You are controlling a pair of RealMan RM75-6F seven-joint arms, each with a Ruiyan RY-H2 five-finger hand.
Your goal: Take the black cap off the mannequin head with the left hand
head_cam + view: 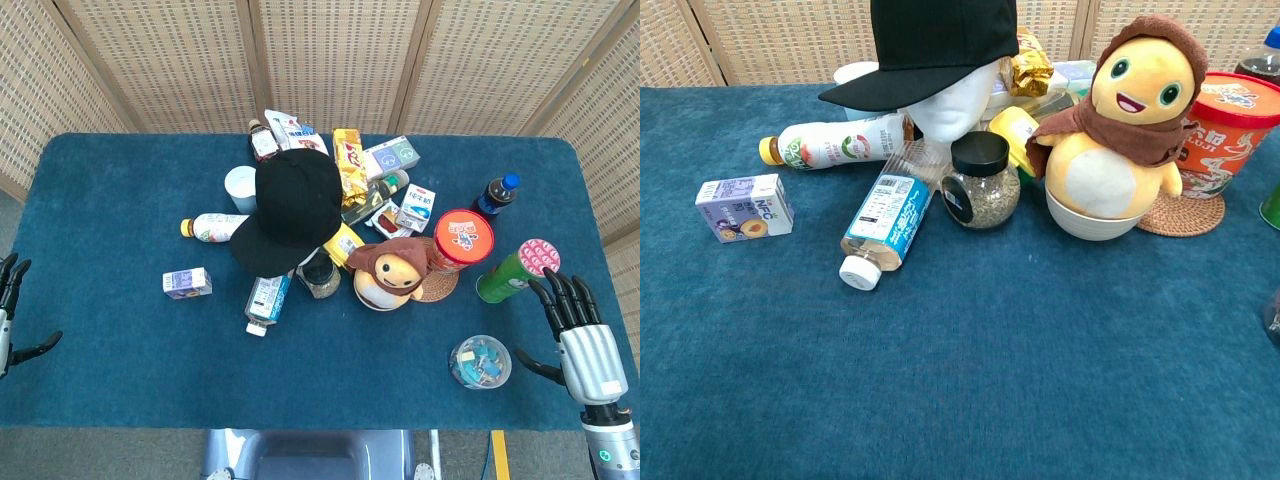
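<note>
The black cap (pixel 292 208) sits on the white mannequin head (pixel 948 103) in the middle of the blue table; its brim (pixel 885 88) points toward the front left. From above the cap hides the head almost fully. My left hand (pixel 12 310) is at the far left table edge, fingers spread, holding nothing, far from the cap. At the front right corner my right hand (pixel 582 335) hovers with fingers apart and empty. Neither hand shows in the chest view.
Clutter rings the head: a lying water bottle (pixel 885 221), a black-lidded jar (pixel 980 182), a yoghurt bottle (pixel 835 141), a small purple carton (pixel 744 207), a plush toy in a bowl (pixel 1120 130), an orange cup (pixel 462 238), a green can (pixel 516 270), a cola bottle (pixel 495 195), a clip tub (pixel 480 361).
</note>
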